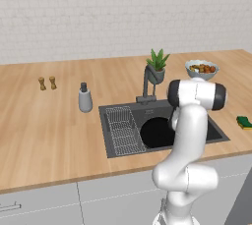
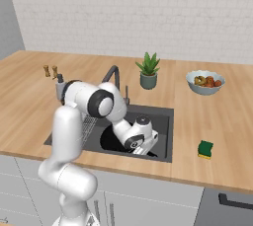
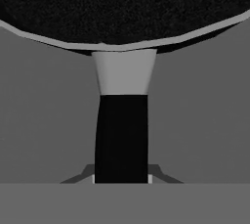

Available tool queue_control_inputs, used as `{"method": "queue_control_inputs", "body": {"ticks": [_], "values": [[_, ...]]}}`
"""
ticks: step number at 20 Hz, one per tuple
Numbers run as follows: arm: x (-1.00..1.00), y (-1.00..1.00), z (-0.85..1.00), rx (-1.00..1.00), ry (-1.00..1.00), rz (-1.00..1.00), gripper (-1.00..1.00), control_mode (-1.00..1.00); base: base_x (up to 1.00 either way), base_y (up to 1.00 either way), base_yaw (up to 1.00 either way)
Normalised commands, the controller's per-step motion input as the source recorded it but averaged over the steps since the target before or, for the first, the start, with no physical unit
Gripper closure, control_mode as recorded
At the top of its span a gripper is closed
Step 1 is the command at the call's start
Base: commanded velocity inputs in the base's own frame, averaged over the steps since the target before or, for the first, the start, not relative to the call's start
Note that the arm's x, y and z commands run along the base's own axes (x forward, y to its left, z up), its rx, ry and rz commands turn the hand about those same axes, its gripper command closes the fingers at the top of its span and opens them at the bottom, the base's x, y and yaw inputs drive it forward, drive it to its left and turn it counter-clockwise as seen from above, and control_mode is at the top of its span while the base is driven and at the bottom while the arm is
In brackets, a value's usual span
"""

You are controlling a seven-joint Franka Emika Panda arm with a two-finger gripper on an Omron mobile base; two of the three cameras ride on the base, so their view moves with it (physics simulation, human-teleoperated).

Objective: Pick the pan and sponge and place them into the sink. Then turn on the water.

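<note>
From the left base view I see the pan [image 1: 156,132] lying in the sink [image 1: 114,112], the sponge [image 1: 243,122] on the table [image 1: 44,126] right of it. Right base view: my hand [image 2: 146,147] is low inside the sink. Hand view: my hand grips the pan's handle [image 3: 121,137].

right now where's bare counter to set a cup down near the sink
Widest bare patch: wood between the salt and pepper shakers and the soap bottle, running forward to the counter edge. Another lies between the sink and the sponge, below the fruit bowl. Crowded: the basin, holding the pan with the gripper shut on its handle, and around the faucet and plant.
</note>
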Motion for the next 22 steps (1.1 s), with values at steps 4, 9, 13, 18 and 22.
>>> {"method": "queue_control_inputs", "body": {"ticks": [4, 9, 13, 18, 22], "values": [[0.3, 0.05, -0.24, 0.0, 0.0, 0.0, 1.0, -1.0, 0.0, 0.0, 0.0], [0.19, 0.03, -0.16, 0.0, 0.0, 0.0, -1.0, -1.0, 0.0, 0.0, 0.0], [0.05, 0.01, 0.01, 0.0, -0.04, 0.0, -1.0, -1.0, 0.0, 0.0, 0.0], [-0.04, 0.0, 0.4, 0.0, -0.08, 0.0, -1.0, -1.0, 0.0, 0.0, 0.0], [-0.25, 0.0, 0.91, 0.0, -0.08, 0.0, -1.0, -1.0, 0.0, 0.0, 0.0]]}}
